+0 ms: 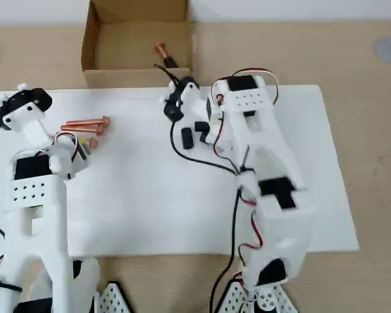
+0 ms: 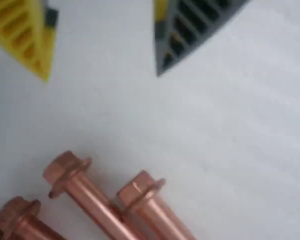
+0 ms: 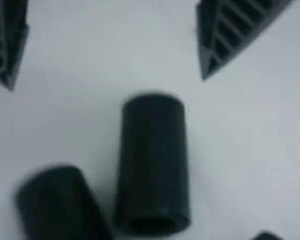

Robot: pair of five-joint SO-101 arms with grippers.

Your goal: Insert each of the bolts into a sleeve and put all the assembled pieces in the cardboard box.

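Note:
Three copper bolts [image 2: 90, 200] lie side by side on the white mat, heads toward my left gripper [image 2: 102, 75]. That gripper hangs open just short of them with nothing between its fingers. In the high view the bolts [image 1: 85, 125] sit at the mat's far left, with the left gripper [image 1: 90, 143] just on the near side of them. My right gripper [image 3: 107, 80] is open over a black sleeve [image 3: 152, 165]; a second sleeve [image 3: 60, 205] lies beside it. From above, the sleeves [image 1: 187, 137] lie under the right gripper [image 1: 195, 127]. A bolt in a sleeve [image 1: 163, 55] lies in the cardboard box [image 1: 91, 39].
The white mat [image 1: 150, 195] covers most of the wooden table. The box stands against the mat's far edge, between the two arms. A third black sleeve's edge [image 3: 265, 235] peeks in near the right gripper. Black cables [image 1: 182, 153] trail across the mat.

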